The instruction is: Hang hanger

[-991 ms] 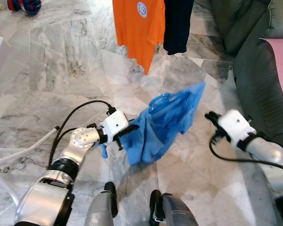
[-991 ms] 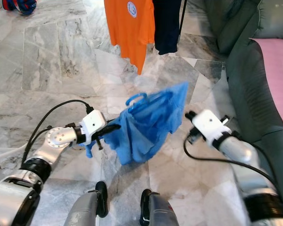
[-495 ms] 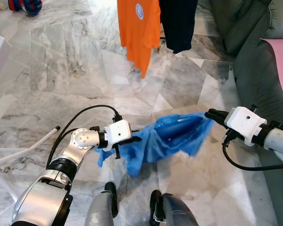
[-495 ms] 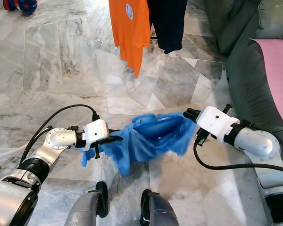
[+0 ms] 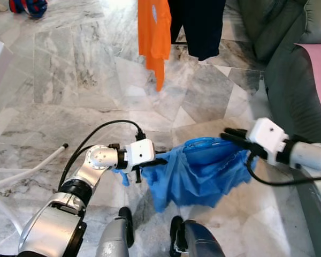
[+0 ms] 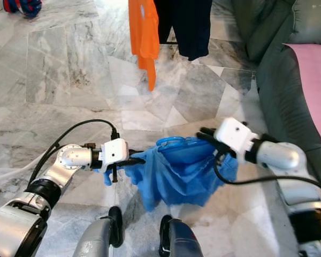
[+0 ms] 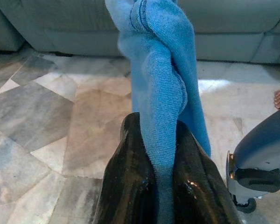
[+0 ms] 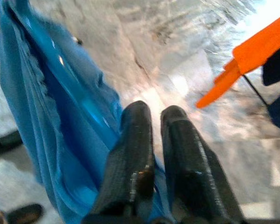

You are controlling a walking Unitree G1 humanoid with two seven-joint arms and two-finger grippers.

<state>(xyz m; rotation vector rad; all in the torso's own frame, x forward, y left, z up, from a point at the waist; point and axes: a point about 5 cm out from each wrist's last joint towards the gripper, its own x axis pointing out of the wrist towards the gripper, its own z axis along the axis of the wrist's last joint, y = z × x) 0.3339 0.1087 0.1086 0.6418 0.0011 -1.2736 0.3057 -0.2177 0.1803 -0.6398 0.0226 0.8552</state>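
Now blue shirt (image 5: 198, 176) pinched in left pincer (image 5: 161, 159)

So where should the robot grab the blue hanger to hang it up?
Probably the blue hanger is best held at its curved top edge, coming from the robot's right side, where the right gripper already is. That rim shows bare above the blue shirt, which drapes down and covers the rest. The left gripper is shut on the shirt's far end.
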